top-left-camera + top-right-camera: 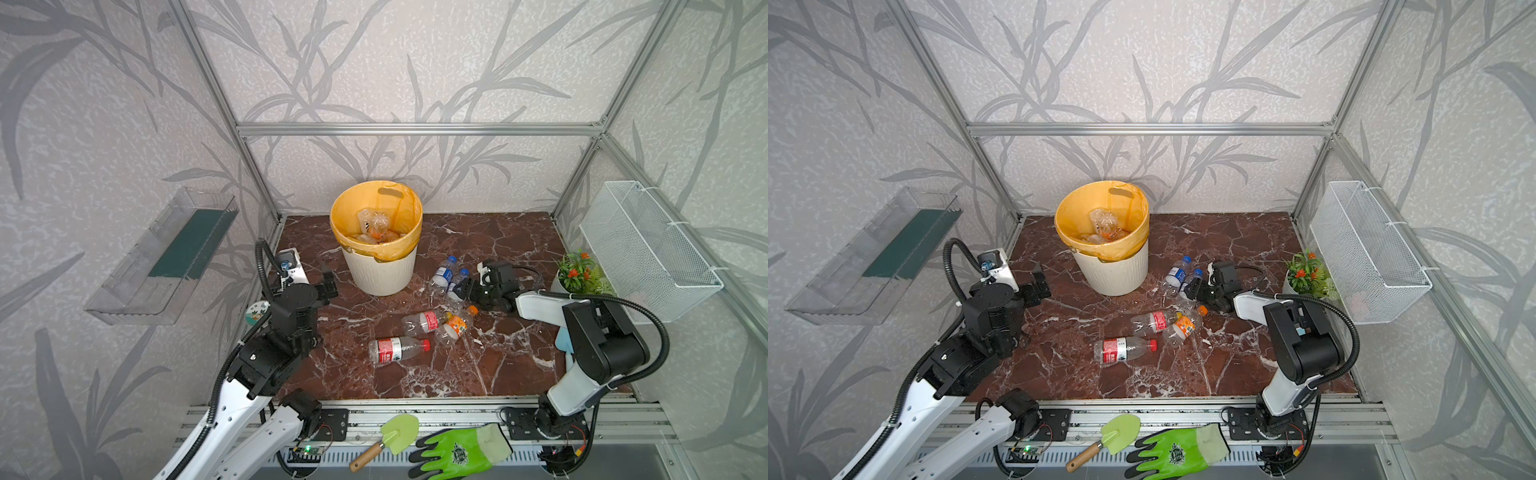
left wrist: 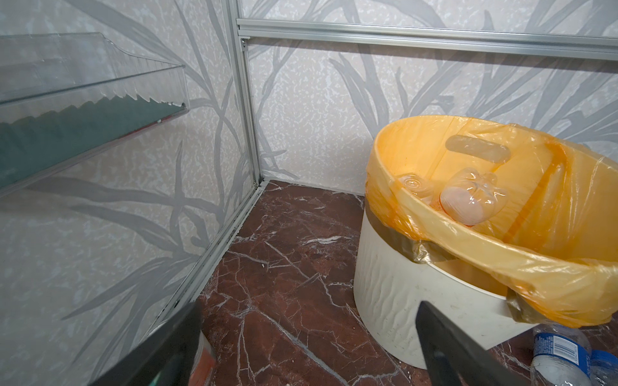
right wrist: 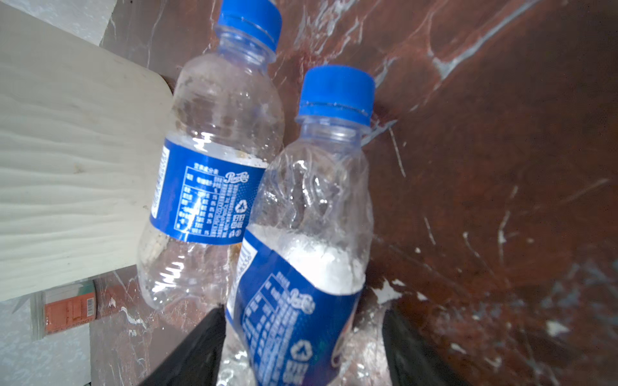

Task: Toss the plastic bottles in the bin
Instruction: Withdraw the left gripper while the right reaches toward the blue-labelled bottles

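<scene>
5 clear crinkly plastic bottles (image 1: 397, 350) lie on the glossy red marble tabletop (image 1: 511, 241); more sit in the round ribbed cream bin (image 1: 380, 274), yellow bag (image 1: 399, 199) lining it. right gripper (image 3: 302, 312) jaws straddle 1 crumpled blue-label bottle (image 3: 321, 254) touching its blue-cap twin (image 3: 214, 167), clamp unclear. left gripper (image 2: 309, 305) gapes wide, empty, near the bin wall, bare marble between.

Robot test booth — aluminium frame (image 1: 415, 129), wallpapered panels (image 1: 104, 124), marble tabletop (image 1: 415, 374)
</scene>
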Robot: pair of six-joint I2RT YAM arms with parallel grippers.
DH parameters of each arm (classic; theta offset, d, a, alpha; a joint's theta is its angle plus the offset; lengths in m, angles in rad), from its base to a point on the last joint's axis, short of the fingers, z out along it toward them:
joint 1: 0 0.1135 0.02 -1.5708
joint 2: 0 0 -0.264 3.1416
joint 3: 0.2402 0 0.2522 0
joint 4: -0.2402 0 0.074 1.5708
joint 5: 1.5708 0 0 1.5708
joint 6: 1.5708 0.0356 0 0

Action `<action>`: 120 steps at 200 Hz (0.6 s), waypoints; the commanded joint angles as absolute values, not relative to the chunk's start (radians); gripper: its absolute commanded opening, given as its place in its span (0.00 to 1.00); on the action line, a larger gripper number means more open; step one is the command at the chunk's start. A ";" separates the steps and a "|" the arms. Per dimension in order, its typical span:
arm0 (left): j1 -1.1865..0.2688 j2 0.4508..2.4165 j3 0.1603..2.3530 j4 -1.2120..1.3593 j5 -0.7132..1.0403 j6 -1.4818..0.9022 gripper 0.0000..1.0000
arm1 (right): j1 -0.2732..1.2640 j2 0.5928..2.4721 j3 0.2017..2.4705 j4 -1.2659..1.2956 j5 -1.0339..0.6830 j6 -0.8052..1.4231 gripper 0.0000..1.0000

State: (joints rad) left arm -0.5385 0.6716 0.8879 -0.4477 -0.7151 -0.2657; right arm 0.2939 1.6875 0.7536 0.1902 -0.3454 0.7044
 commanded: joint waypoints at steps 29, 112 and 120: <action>-0.533 0.682 0.876 -0.480 -0.738 -0.310 0.99 | 0.297 1.766 0.789 0.257 -0.359 0.757 0.67; -0.533 0.662 0.874 -0.502 -0.768 -0.317 0.99 | 0.281 1.779 0.780 0.329 -0.335 0.817 0.46; -0.533 0.660 0.874 -0.503 -0.768 -0.316 0.99 | 0.276 1.773 0.777 0.337 -0.334 0.823 0.43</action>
State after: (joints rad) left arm -0.5365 0.6746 0.8852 -0.4812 -0.7334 -0.2916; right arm 0.2920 1.7725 0.7830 0.3286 -0.3504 0.8051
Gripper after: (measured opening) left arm 0.991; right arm 0.464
